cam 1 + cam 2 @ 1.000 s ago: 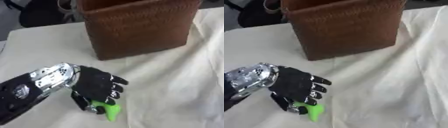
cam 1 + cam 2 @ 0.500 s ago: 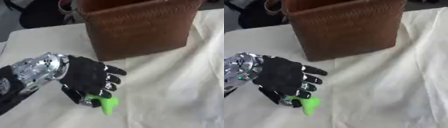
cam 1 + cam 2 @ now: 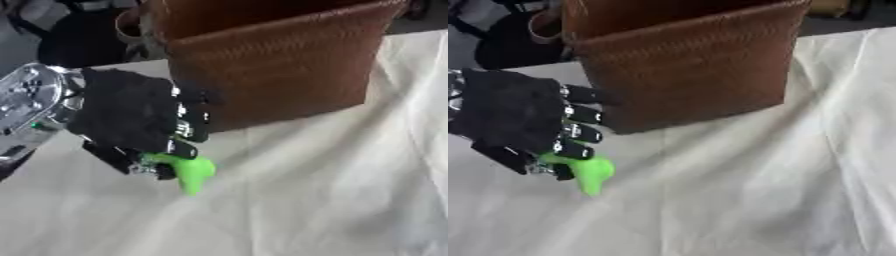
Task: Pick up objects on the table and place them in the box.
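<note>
Left hand [image 3: 131, 117]: we see it pinching the green object [image 3: 188, 172] at its lower fingers, airborne.
Box [image 3: 271, 65]: woven, at 1 o'clock from the hand.
Risk: we judge the shallow pinch may slip, or strike the box wall.

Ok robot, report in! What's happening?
Left robot hand pinching green object, lifted beside the woven box. Right robot hand out of view. Nothing blocking the box.

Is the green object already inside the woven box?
No. The green object hangs pinched in the left robot hand, outside the woven box and below its rim.
</note>
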Robot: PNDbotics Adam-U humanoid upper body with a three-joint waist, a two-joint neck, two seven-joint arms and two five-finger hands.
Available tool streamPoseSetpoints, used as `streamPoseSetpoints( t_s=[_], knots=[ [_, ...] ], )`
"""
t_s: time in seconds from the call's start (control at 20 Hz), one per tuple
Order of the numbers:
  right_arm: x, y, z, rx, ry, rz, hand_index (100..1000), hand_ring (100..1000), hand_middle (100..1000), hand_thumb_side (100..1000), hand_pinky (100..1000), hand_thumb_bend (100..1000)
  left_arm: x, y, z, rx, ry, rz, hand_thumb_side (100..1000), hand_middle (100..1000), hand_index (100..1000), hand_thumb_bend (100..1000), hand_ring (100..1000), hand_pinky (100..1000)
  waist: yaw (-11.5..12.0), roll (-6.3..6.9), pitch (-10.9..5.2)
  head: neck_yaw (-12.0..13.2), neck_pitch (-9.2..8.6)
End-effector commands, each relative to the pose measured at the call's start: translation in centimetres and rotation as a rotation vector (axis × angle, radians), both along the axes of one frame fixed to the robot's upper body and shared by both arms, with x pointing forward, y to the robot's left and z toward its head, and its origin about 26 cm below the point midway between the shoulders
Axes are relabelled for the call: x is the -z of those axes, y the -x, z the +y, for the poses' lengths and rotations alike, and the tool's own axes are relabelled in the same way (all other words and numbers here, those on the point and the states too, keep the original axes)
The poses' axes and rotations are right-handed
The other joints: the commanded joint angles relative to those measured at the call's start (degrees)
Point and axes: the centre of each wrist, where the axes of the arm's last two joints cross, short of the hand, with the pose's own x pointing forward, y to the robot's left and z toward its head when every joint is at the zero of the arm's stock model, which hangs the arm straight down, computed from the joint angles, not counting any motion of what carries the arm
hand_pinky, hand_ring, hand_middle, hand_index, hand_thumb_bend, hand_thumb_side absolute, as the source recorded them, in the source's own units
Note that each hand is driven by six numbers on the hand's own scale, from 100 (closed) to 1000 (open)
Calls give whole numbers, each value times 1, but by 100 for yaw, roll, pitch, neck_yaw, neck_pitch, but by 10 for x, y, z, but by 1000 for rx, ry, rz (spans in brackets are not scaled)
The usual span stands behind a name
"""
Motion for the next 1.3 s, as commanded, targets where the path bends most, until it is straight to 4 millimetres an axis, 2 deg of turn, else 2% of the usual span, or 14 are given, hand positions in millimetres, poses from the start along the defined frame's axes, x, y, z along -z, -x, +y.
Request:
streamPoseSetpoints(
  t_s=[0.05, 0.3, 0.55, 0.8, 1.2, 1.25, 1.3],
  knots=[
    [-6, 2, -5, 11, 10, -19, 591, 621, 687, 1000, 684, 100, -22, 8, 12, -28, 42, -78, 333, 472, 622, 172, 791, 973, 12, -19, -168, -25, -119],
    [-6, 2, -6, 15, 8, -18, 590, 622, 687, 1000, 683, 100, -41, 13, 25, -76, 177, -144, 319, 474, 625, 172, 804, 992, -14, -7, -186, 21, -121],
    [-5, 2, -6, 14, 11, -15, 590, 623, 686, 1000, 683, 100, -60, 12, 35, -122, 321, -186, 318, 471, 626, 118, 806, 992, -30, 5, -205, 62, -174],
    [-4, 3, -6, 10, 15, -8, 590, 623, 685, 1000, 682, 100, -77, -1, 44, -177, 481, -192, 297, 468, 627, 119, 802, 990, -101, 26, -247, 115, -249],
    [-3, 3, -5, -2, 24, 3, 591, 623, 685, 1000, 681, 100, -99, -22, 44, -233, 642, -229, 287, 464, 625, 123, 792, 985, -145, 73, -276, 144, -383],
    [-3, 3, -5, -5, 26, 5, 591, 623, 684, 1000, 681, 100, -103, -25, 45, -242, 661, -236, 212, 463, 625, 100, 791, 983, -146, 79, -279, 143, -402],
    [-3, 3, -4, -7, 28, 6, 591, 623, 684, 1000, 680, 100, -106, -28, 47, -254, 683, -245, 284, 461, 623, 122, 791, 981, -149, 84, -285, 145, -463]
  ],
)
